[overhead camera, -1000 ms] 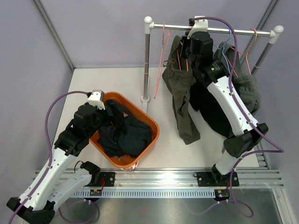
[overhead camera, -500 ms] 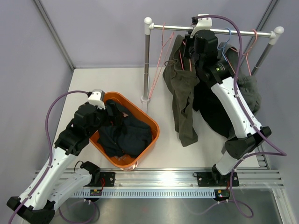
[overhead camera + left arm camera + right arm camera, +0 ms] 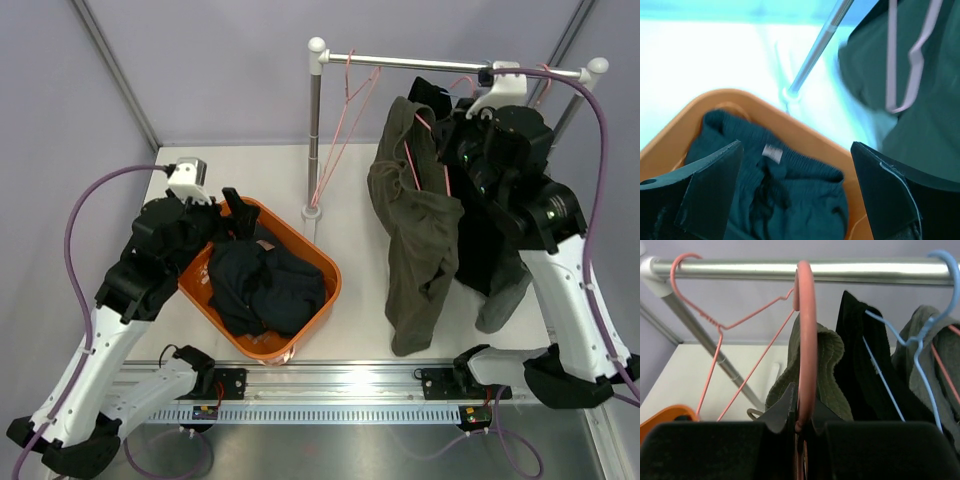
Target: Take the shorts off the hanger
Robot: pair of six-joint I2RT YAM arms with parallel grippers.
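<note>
The right gripper (image 3: 801, 424) is clamped on the neck of a pink wire hanger (image 3: 806, 340) just under the rail (image 3: 865, 267). Its olive shorts (image 3: 420, 230) drape limp below the rail. They look light and soft, probably best pinched at the waistband. The left gripper (image 3: 797, 192) gapes wide over the orange basket (image 3: 318, 258) left of the rail, with navy shorts (image 3: 265, 285) inside. A white table (image 3: 350, 335) lies beneath, with grey walls (image 3: 200, 70) around.

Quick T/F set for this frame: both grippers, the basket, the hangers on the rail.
1. The right gripper is shut on a pink hanger. True.
2. The left gripper grips shorts. False: it is open above the orange basket, holding nothing.
3. The orange basket is empty. False: dark shorts lie in it.
4. A bare pink hanger hangs on the rail. True.
</note>
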